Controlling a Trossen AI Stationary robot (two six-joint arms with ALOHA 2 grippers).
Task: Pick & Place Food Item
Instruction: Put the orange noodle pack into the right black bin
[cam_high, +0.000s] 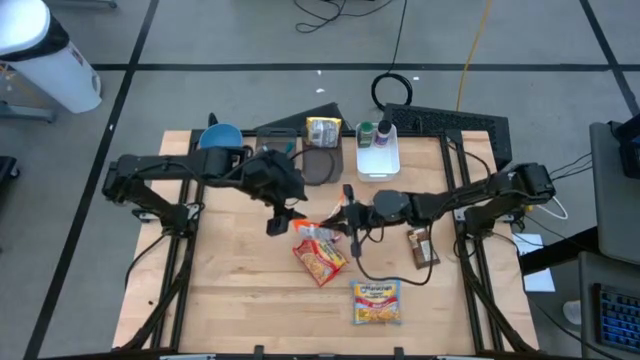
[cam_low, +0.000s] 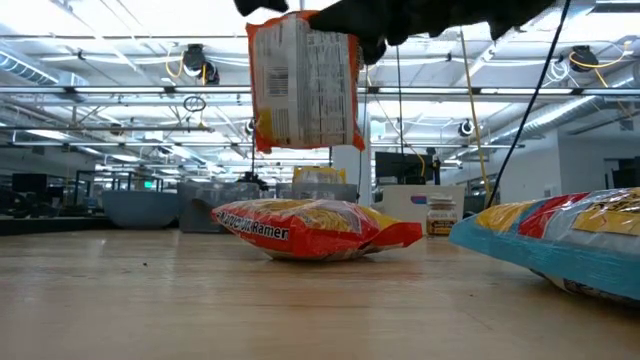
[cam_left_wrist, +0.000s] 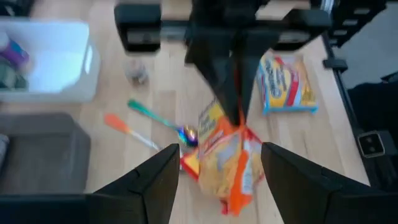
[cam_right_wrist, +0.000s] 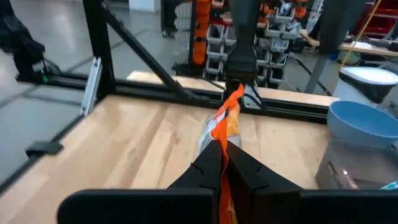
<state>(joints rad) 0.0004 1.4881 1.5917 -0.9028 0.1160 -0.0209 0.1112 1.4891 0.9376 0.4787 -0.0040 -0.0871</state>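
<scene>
Jaws of the right gripper (cam_right_wrist: 224, 163) clenched on the edge of an orange ramen packet (cam_low: 303, 85), holding it up off the table (cam_high: 230, 290) near its middle. Left gripper (cam_left_wrist: 221, 165) just beside it, fingers (cam_left_wrist: 158, 177) spread apart, grasping nothing. Under the lifted packet a second ramen packet (cam_low: 310, 228) lies flat. Blue-edged packet (cam_high: 376, 301) rests nearer the front edge. Farther back: blue bowl (cam_right_wrist: 364, 124), white bin (cam_high: 377, 152).
</scene>
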